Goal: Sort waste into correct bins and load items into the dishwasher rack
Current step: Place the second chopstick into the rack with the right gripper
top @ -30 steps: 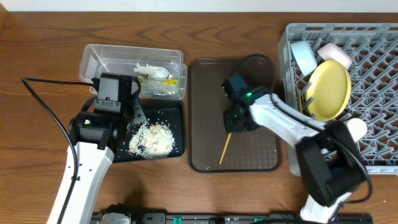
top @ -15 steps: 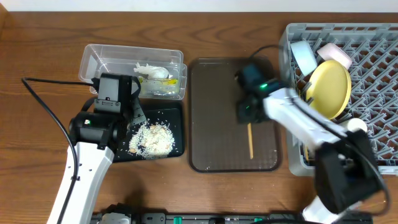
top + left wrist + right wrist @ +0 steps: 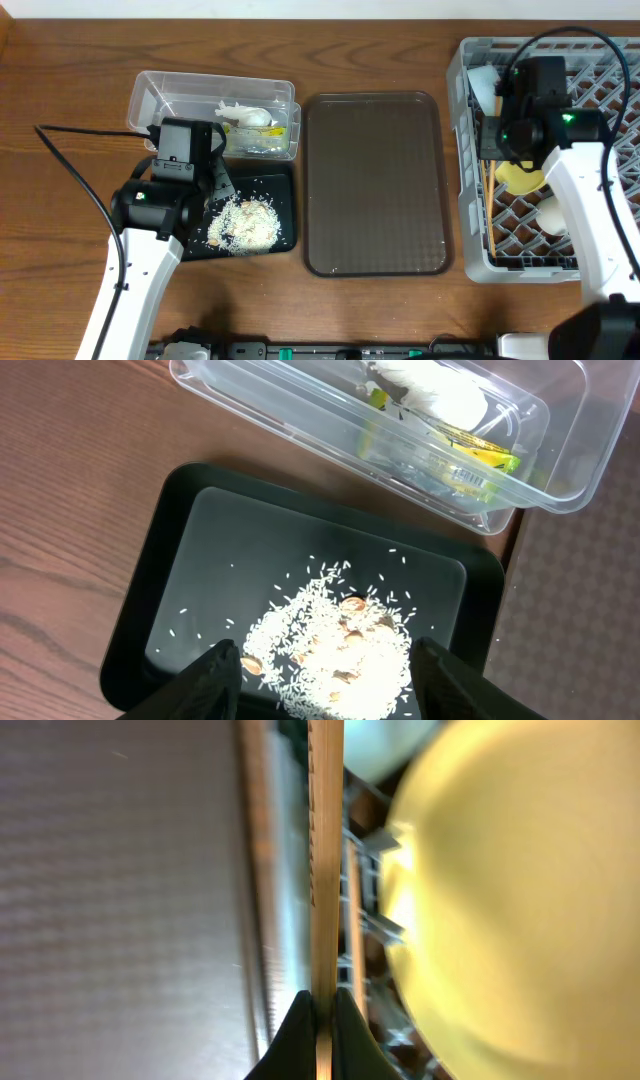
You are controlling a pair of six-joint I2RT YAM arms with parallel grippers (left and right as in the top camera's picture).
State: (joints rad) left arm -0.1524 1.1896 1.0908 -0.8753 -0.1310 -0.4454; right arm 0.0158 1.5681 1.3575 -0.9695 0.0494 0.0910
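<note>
My right gripper (image 3: 325,1010) is shut on a wooden chopstick (image 3: 325,860) and holds it over the left side of the grey dishwasher rack (image 3: 465,230), next to the yellow plate (image 3: 500,890). A second chopstick (image 3: 355,920) lies in the rack beside it. In the overhead view that gripper (image 3: 494,140) partly hides the plate (image 3: 518,178); a light blue bowl (image 3: 487,88) and a white cup (image 3: 551,213) also sit in the rack. My left gripper (image 3: 325,660) is open over the rice (image 3: 335,645) in the black tray (image 3: 190,550). Wrapper scraps (image 3: 250,118) lie in the clear tub (image 3: 160,95).
The brown serving tray (image 3: 375,180) lies between the black tray and the rack, with nothing on it. The left arm's black cable (image 3: 75,170) loops over the table on the left. The right arm reaches over the rack from the front.
My right gripper has carried the chopstick from the brown serving tray to the right, over the rack's left side. The left arm has not moved.
</note>
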